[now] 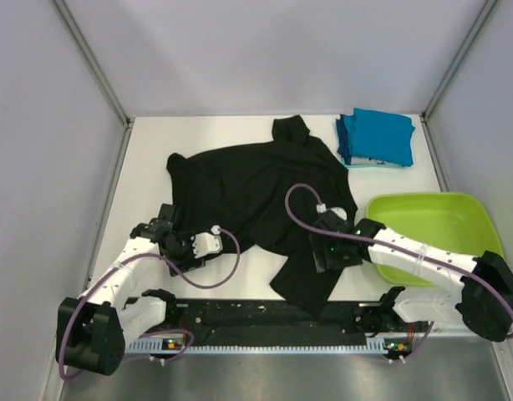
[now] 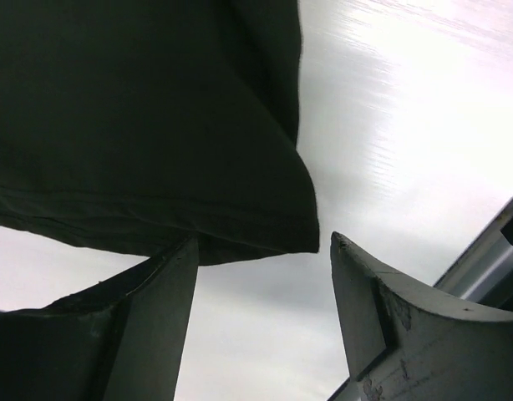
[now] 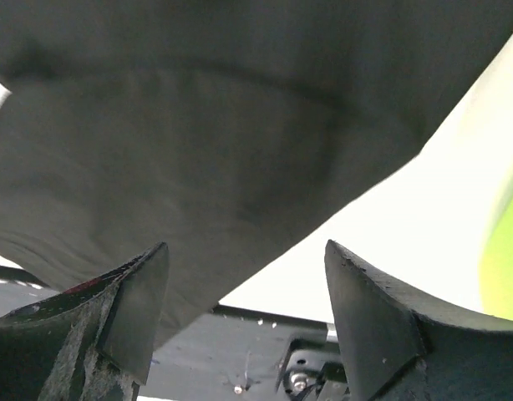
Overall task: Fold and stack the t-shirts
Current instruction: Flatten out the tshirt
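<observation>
The left hand (image 2: 263, 244) and right hand (image 3: 246, 246), open and empty, sit at 8 and 5 o'clock of the black t-shirt (image 1: 256, 184) lying on the tabletop (image 1: 156, 150). To start folding, I think each must pinch cloth.

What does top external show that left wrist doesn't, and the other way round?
Only top external: the folded teal-blue t-shirts at the far right, the lime-green tub, and the right gripper over the near flap of the black t-shirt.
Only left wrist: the shirt's stitched hem corner close up, just beyond the open fingers, with nothing between them.
Both: the black t-shirt, the white table and the left gripper.
</observation>
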Tool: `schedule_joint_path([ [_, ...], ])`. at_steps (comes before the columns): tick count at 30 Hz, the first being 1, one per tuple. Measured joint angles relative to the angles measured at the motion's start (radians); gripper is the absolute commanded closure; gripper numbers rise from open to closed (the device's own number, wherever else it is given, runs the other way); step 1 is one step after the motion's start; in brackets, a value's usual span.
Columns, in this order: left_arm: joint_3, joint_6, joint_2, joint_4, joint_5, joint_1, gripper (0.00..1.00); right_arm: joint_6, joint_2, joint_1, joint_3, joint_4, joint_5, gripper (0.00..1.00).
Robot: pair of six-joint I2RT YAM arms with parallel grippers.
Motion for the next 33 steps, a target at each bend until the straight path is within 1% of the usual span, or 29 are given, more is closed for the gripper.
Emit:
schedule_joint_path([
  [1,-0.003,-0.005,0.000,0.013,-0.003,0.000,0.34,0.042,0.000,0.035,-0.037,-0.011,0.000,0.25],
  [3,-0.009,-0.015,0.004,0.043,-0.010,-0.002,0.42,0.105,0.002,0.077,-0.087,-0.018,-0.003,0.25],
  [5,-0.011,-0.028,0.023,0.072,-0.016,-0.003,0.62,0.162,0.011,0.095,-0.133,0.011,-0.014,0.27],
  [6,-0.011,-0.035,0.035,0.080,-0.019,-0.003,0.74,0.180,0.019,0.097,-0.152,0.029,-0.021,0.32],
  [7,-0.011,-0.037,0.052,0.090,-0.025,-0.003,0.96,0.195,0.029,0.098,-0.176,0.053,-0.024,0.42],
  [8,-0.011,-0.043,0.066,0.096,-0.029,-0.003,1.00,0.206,0.030,0.101,-0.175,0.069,-0.025,0.57],
  [11,-0.011,-0.066,0.102,0.102,-0.067,-0.002,1.00,0.229,0.042,0.101,-0.177,0.079,-0.006,0.94],
  [12,-0.009,-0.070,0.109,0.100,-0.082,0.001,1.00,0.230,0.042,0.101,-0.178,0.084,-0.003,1.00],
  [15,0.022,-0.077,0.111,0.079,-0.119,0.035,1.00,0.245,0.009,0.101,-0.196,0.125,-0.002,1.00],
  [18,0.098,-0.071,0.097,0.051,-0.142,0.095,1.00,0.260,-0.070,0.085,-0.240,0.146,-0.001,1.00],
  [22,0.200,-0.042,0.067,0.027,-0.157,0.164,1.00,0.271,-0.259,0.034,-0.281,0.082,0.011,1.00],
  [25,0.217,-0.013,0.059,0.016,-0.169,0.184,0.99,0.278,-0.385,0.014,-0.281,0.055,0.013,1.00],
  [26,0.215,-0.001,0.064,-0.001,-0.167,0.185,0.94,0.279,-0.413,0.011,-0.281,0.047,0.012,1.00],
  [27,0.211,0.010,0.067,-0.015,-0.161,0.185,0.87,0.279,-0.433,0.009,-0.280,0.040,0.012,1.00],
  [28,0.203,0.023,0.072,-0.042,-0.144,0.184,0.73,0.279,-0.438,0.009,-0.280,0.037,0.012,1.00],
  [29,0.196,0.035,0.073,-0.059,-0.131,0.180,0.54,0.279,-0.437,0.009,-0.280,0.034,0.011,1.00],
  [30,0.186,0.043,0.074,-0.085,-0.115,0.171,0.48,0.279,-0.435,0.009,-0.279,0.029,0.009,1.00],
  [32,0.162,0.050,0.067,-0.122,-0.095,0.132,0.43,0.278,-0.422,0.009,-0.279,0.021,0.005,1.00],
  [33,0.145,0.047,0.056,-0.134,-0.090,0.100,0.43,0.278,-0.419,0.009,-0.276,0.014,0.004,1.00],
])
